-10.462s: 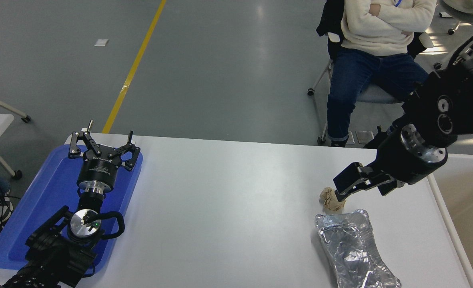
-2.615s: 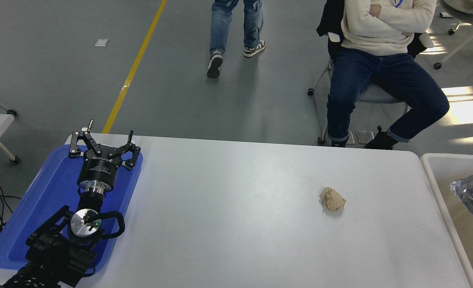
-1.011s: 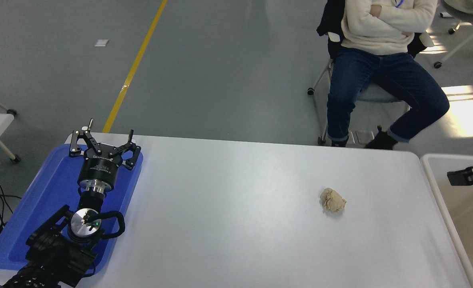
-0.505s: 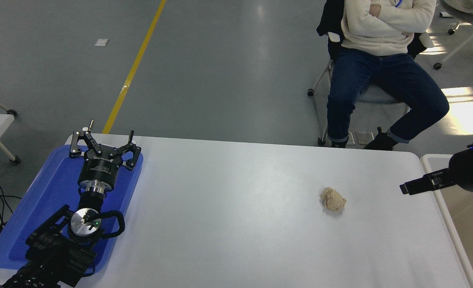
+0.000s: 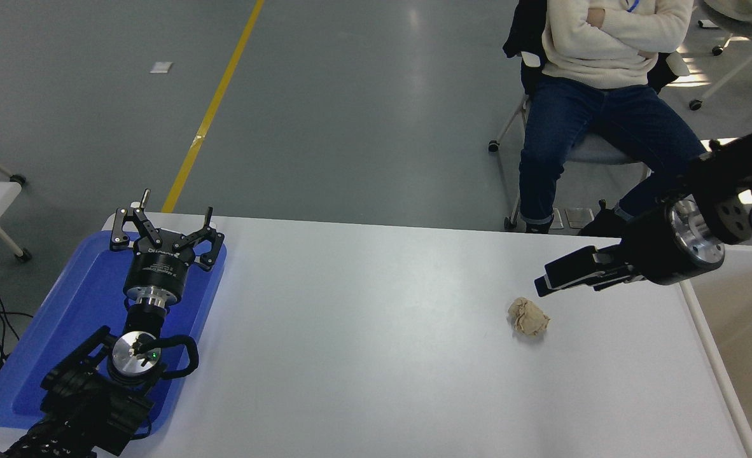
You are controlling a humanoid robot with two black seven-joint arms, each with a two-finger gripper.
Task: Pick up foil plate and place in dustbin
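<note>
The foil plate is out of view. The dustbin (image 5: 709, 346) shows its white rim and beige inner wall at the table's right edge. My right gripper (image 5: 543, 284) reaches in from the right over the table. It is just above and right of a small tan paper ball (image 5: 529, 316). Its fingers stand slightly apart and hold nothing. My left gripper (image 5: 163, 221) is parked open over the blue tray (image 5: 70, 318) at the lower left.
The white table (image 5: 363, 343) bears only the paper ball and the blue tray. A person in a cream sweater and jeans (image 5: 598, 83) sits on a chair beyond the table's far right edge.
My right arm has swung left, from over the dustbin out above the table near the paper ball. The foil plate, seen at the dustbin 2.6 s ago, no longer shows.
</note>
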